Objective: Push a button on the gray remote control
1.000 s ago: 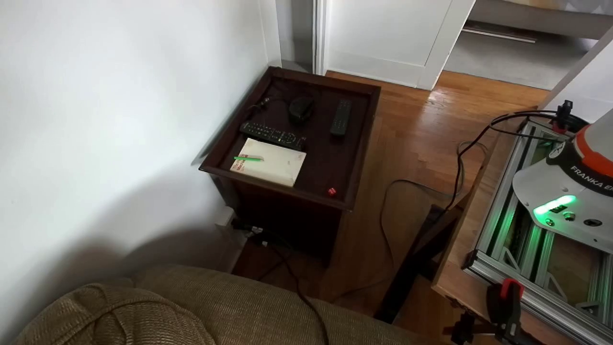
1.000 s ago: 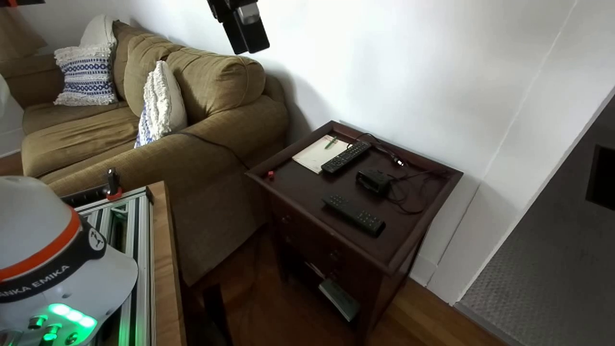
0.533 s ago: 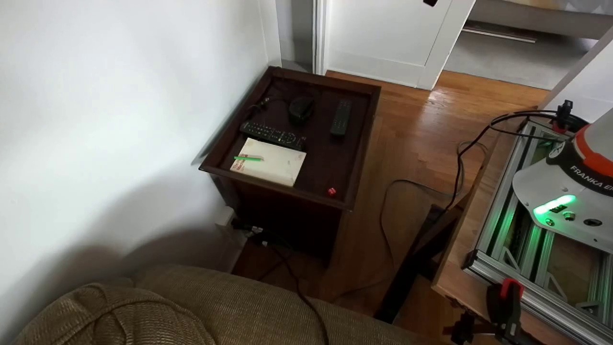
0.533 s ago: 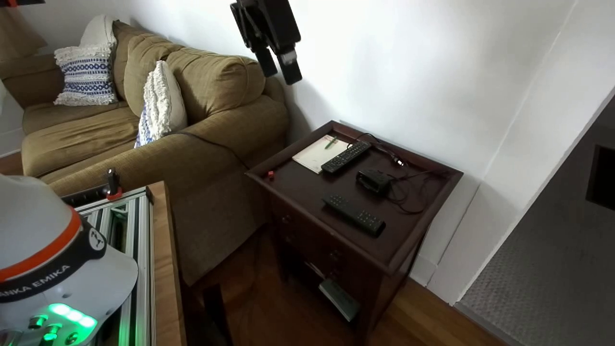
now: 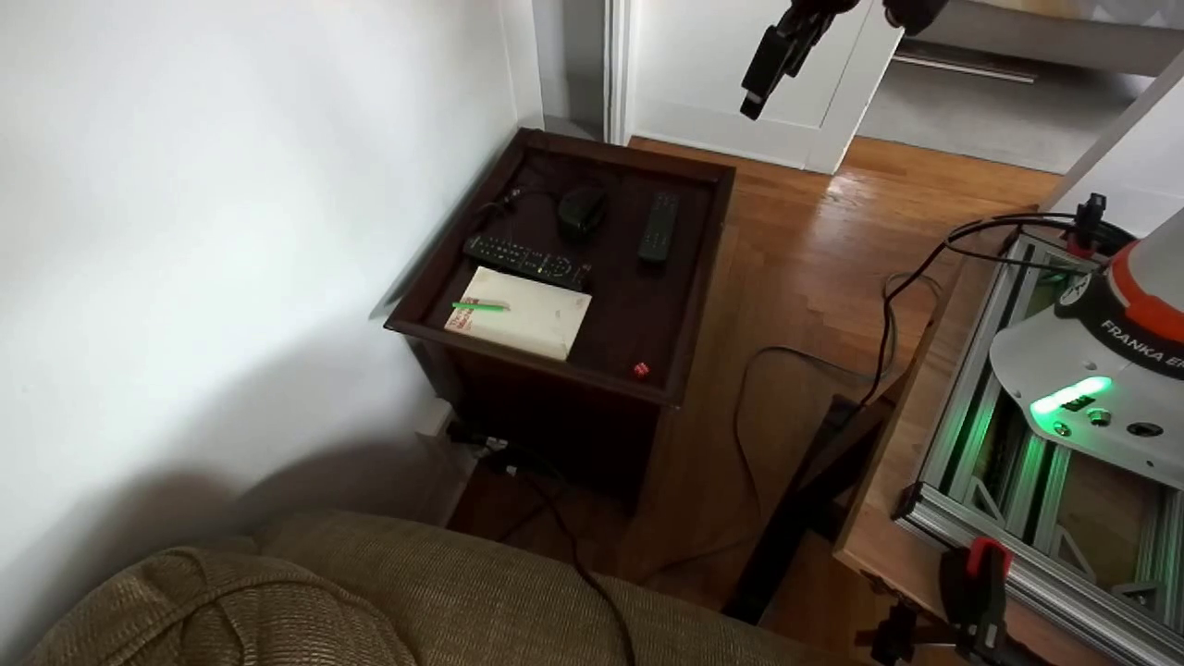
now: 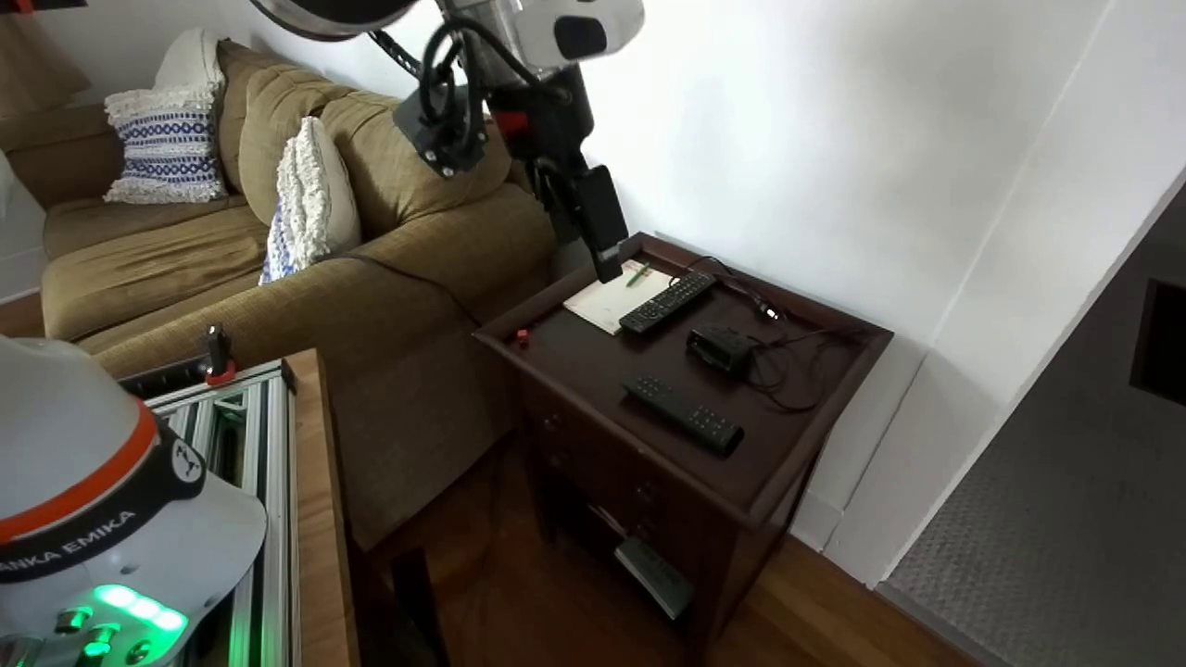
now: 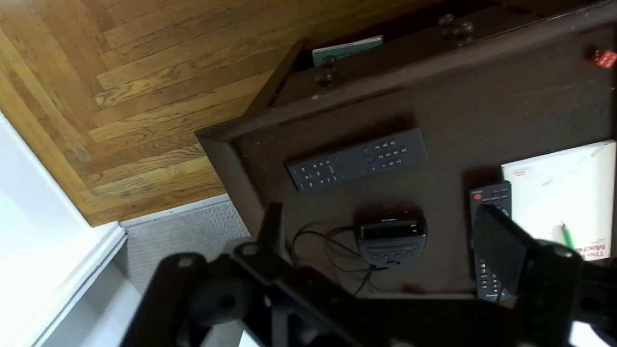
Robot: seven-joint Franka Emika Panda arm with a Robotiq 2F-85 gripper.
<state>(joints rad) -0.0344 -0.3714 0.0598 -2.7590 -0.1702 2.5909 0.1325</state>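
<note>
Your black two-fingered gripper [image 7: 383, 212] has come down markedly over the past second and now hangs in both exterior views, its fingers [image 7: 503, 248] held wide apart and gripping nothing, well apart from the dark reddish-brown wooden counter [image 6: 579, 366]. The slim dark gray rectangular remote control [image 7: 356, 160], probably your target, lies unmoved, buttons up, near the drawer-side edge and apart from the corded, chunky black plastic device [image 7: 393, 243]. The change suggests that you are in the approach: no button is touched yet, and the push likely calls for a shift toward the gray remote with the fingers drawn together. In the wrist view, one finger hides much of the middle of the longer black plastic remote [image 7: 489, 195], which lies beside the white paper booklet [image 7: 559, 193]. The arm above the gripper is cut off by the upper edge in both exterior views. You cannot read the target's button labels with confidence.
</note>
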